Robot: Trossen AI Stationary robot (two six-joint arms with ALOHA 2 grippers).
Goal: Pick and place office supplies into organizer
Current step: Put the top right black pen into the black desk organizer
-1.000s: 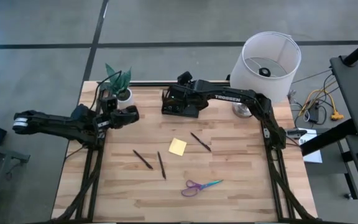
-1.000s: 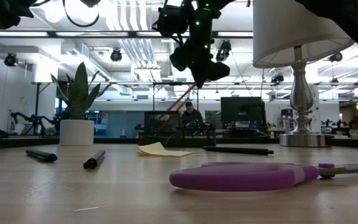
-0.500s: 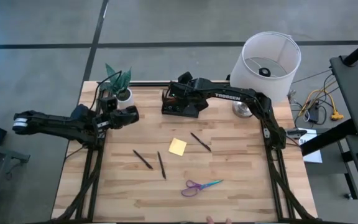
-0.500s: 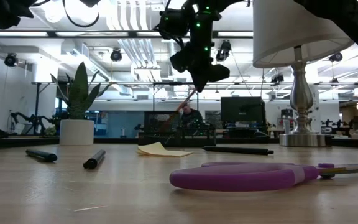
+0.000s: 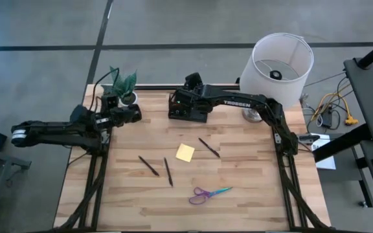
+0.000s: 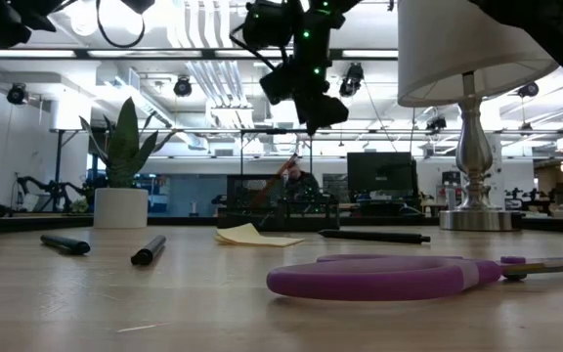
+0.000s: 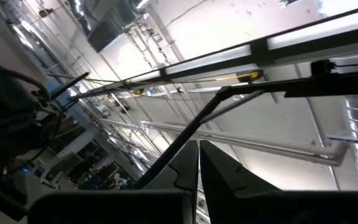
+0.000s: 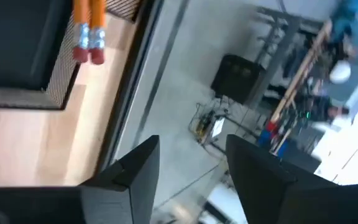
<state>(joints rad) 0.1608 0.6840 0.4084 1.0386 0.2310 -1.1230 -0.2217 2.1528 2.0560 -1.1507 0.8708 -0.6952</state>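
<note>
Right claw [image 8: 185, 168] opened, orange pencils [image 8: 87, 31] in black organizer [image 5: 188, 107]

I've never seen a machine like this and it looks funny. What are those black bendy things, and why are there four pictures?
The black bendy things are two robot arms fixed to a pale wooden table. Each ends in a two-finger claw called a gripper.

One picture looks straight down from above. One looks level across the tabletop. The other two come from little cameras on each arm's wrist.

The right gripper hangs open, holding nothing, over the small black mesh organizer, where two orange pencils with pink erasers already stand. The left gripper is shut and empty, waiting beside the white pot with a green plant.

On the table lie three thin dark pens, a yellow sticky-note pad and purple-and-teal scissors. A white lamp stands in the corner.
</note>
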